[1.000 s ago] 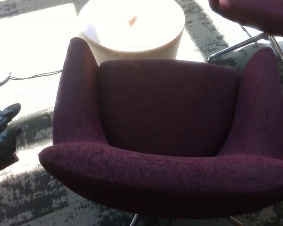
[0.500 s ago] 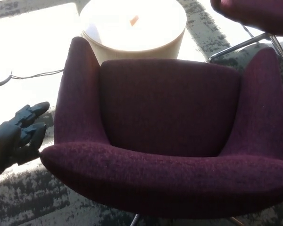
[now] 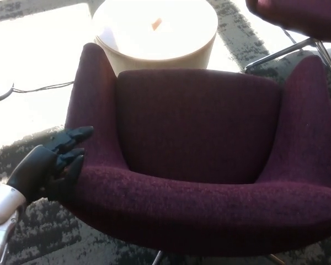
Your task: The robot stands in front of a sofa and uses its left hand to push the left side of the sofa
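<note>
A dark purple sofa chair (image 3: 198, 149) fills the middle of the head view, its back rim nearest me and its two arms running away from me. My black left hand (image 3: 49, 165) comes in from the lower left, fingers apart and holding nothing. Its fingertips (image 3: 80, 133) are over the sofa's left arm (image 3: 91, 105), near where that arm joins the back rim. My right hand does not show.
A round pale table (image 3: 154, 30) stands just beyond the sofa, with a small orange object (image 3: 155, 24) on top. A second purple chair (image 3: 303, 19) on metal legs is at the top right. A dark cable (image 3: 38, 88) lies on the sunlit patterned carpet, left.
My left hand has moved right from the picture's left edge until its fingers were over the sofa's left arm. The sofa shows only a slight shift.
</note>
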`<state>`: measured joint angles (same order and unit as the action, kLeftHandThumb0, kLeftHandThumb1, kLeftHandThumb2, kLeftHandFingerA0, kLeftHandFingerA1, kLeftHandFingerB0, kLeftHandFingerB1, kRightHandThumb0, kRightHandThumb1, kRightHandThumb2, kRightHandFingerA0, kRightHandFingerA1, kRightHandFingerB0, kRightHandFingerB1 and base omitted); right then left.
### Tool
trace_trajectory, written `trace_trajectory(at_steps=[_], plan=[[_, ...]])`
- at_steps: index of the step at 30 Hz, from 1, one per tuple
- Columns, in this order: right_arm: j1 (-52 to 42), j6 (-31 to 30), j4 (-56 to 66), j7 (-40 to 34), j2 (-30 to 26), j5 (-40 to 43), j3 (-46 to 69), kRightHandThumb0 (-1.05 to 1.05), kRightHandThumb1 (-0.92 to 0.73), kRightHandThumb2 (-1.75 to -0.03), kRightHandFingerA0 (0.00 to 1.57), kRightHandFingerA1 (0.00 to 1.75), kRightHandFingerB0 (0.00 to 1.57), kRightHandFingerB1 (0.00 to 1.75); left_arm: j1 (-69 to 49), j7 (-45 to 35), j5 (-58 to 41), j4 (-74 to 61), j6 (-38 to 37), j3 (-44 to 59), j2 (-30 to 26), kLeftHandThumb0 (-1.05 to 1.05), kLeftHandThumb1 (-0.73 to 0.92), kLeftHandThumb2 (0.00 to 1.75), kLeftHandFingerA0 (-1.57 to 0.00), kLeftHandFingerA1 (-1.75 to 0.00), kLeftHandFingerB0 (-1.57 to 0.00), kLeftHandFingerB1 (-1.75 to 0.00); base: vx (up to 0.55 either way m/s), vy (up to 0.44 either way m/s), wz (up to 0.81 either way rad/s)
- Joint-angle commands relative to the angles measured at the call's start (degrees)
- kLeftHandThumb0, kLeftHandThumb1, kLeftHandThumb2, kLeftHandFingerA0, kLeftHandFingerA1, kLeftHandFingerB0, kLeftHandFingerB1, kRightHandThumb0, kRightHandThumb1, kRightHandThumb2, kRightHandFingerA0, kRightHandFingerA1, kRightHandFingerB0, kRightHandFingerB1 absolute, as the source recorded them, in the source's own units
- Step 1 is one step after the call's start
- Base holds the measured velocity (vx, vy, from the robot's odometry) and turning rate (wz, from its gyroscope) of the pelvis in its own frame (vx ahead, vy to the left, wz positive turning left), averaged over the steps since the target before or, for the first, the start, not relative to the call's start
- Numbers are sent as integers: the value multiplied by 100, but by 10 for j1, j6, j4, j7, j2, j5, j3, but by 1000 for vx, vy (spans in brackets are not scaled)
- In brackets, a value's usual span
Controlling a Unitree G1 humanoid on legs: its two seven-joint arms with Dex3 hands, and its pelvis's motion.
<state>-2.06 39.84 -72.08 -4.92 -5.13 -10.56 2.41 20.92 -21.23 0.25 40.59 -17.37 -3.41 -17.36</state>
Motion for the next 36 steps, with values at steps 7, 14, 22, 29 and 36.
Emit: trace_trajectory(at_steps=[7,14,22,29,36], plan=[[-1,3,-3,-3,-11,3,0,-59,-77,-63,55,41,51,39,-43,0,40,-58,1,-47,10,-93,90,75,-9,-32,-13,-26,0,0,0],[2,2,-2,-6,-11,3,-1,-58,-76,-63,55,41,51,39,-63,0,37,-79,28,-59,22,-87,75,115,0,-41,-15,-34,0,0,0],[4,3,-1,-7,-10,3,-1,-55,-76,-63,55,41,52,40,-77,-5,46,-100,35,-80,33,-85,74,112,-4,-32,-6,-28,0,0,0],[3,10,-3,-5,-10,5,2,-57,-76,-63,57,41,54,40,-91,-1,56,-113,38,-109,54,-90,92,72,-9,-29,-12,-26,0,0,0],[8,11,-1,-7,-11,3,0,-56,-76,-63,56,42,53,40,-93,-9,61,-118,21,-149,77,-85,92,72,-8,-29,-11,-27,0,0,0]])
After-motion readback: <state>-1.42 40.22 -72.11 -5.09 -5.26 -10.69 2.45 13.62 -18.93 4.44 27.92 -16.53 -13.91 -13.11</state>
